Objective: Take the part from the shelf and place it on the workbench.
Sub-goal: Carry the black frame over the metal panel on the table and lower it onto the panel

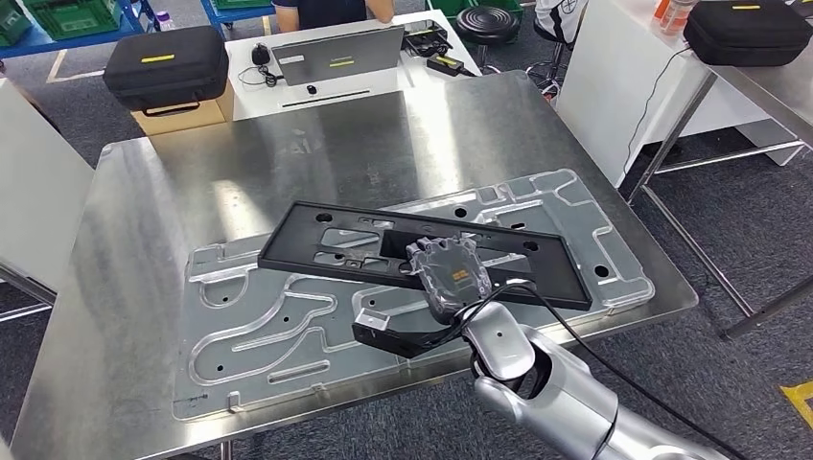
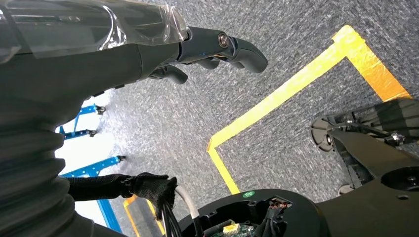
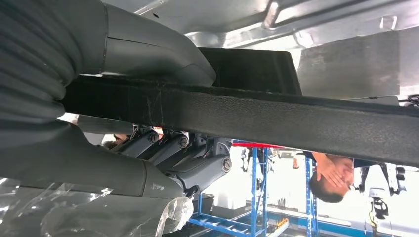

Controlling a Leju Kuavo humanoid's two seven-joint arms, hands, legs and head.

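Note:
The part is a long flat black panel (image 1: 297, 240) with cut-outs. It is held slanted above a formed silver metal plate (image 1: 278, 331) on the steel workbench (image 1: 288, 153). My right hand (image 1: 451, 275) grips the panel's near edge around its middle. In the right wrist view the thumb (image 3: 148, 54) lies on one face of the panel's black edge (image 3: 296, 123) and the fingers (image 3: 192, 163) curl under the other. My left hand (image 2: 197, 49) hangs over grey carpet, fingers loosely apart and holding nothing.
A white table behind the workbench carries a laptop (image 1: 336, 56) and small devices, with a black case (image 1: 165, 65) on a box beside it. A person (image 1: 316, 10) sits there. Another table with a black case (image 1: 748, 31) stands at right. Yellow tape (image 2: 296, 84) marks the floor.

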